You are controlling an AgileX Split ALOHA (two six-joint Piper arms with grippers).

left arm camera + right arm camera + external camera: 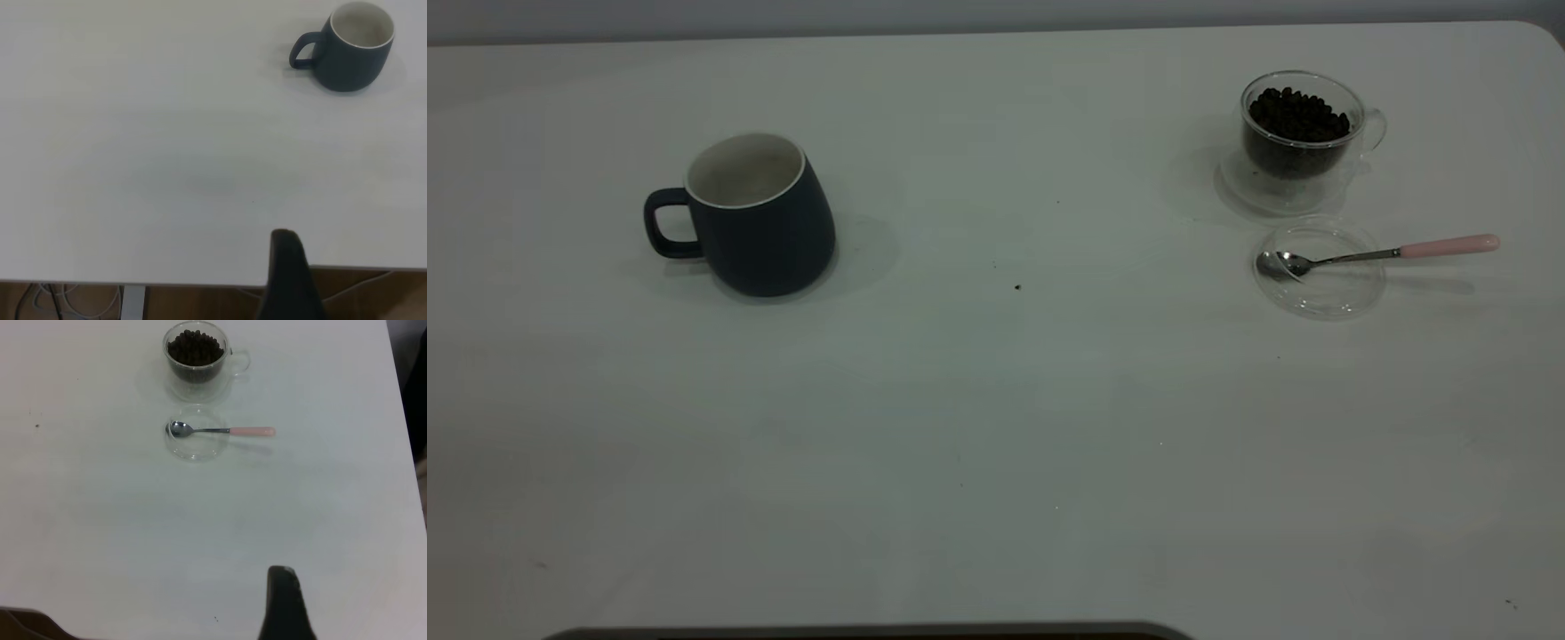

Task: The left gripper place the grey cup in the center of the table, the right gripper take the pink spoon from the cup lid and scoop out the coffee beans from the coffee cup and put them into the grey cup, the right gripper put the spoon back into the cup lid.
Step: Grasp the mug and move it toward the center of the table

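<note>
White table (pixel 996 427), matte, a few dark specks (pixel 1017 287) near the middle.

Left gripper (pixel 285 267): only one black tip in the left wrist view, at the table edge. Open. Holding nothing visible.
- grey cup (pixel 760 222) far ahead of that tip, well apart, untouched. Upright, handle pointing away from the table centre, white inside. Contents not readable. Not at centre; parked on the left half.

Right gripper (pixel 283 600): same story, one black tip in the right wrist view, over bare table. Open.
- cup lid (pixel 1325 289) well ahead of that tip, flat on the table, clear.
- pink spoon (pixel 1369 255) lying across the lid: metal bowl inside the lid, neck over the rim, pink handle end sticking out past it toward the table's right edge.
- coffee cup (pixel 1303 133) just beyond the lid, farther from the tip, upright on its clear saucer (pixel 1254 191). Lid and saucer close together; touching or not, cannot tell.
- coffee beans (pixel 1298 114) heaped in the glass, up near the rim.

Neither gripper seen in the exterior view. Nothing in contact with either.
</note>
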